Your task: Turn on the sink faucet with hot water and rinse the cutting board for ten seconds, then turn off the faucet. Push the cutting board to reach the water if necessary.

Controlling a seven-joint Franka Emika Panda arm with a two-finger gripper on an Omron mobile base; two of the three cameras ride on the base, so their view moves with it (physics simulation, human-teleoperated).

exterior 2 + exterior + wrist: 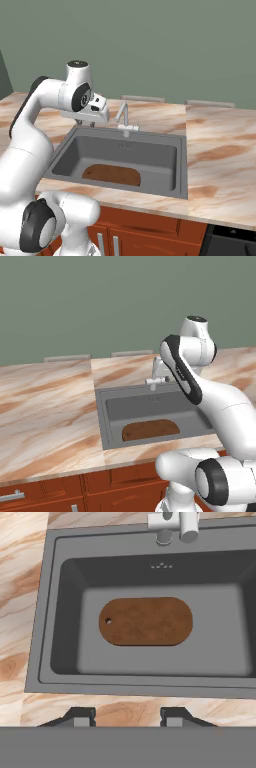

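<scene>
The cutting board [150,430] [111,175] [146,622], dark brown with rounded ends and a small hole at one end, lies flat on the floor of the sink [102,421] [182,165] [45,612]. Behind the basin stands the sink faucet [151,382] [123,117] [172,524]; I see no water coming from it. My gripper [95,119] [127,717] hovers above the sink's front rim, looking straight down. It is open, its fingertips [82,717] apart with nothing between them. In the left base view my own arm hides most of the hand.
Marbled tan counter [45,416] [220,150] runs on both sides of the sink. Red-brown cabinet fronts [115,481] with a metal drawer handle [12,497] sit below. A dark appliance [230,242] is at the lower right. A green wall backs the counter.
</scene>
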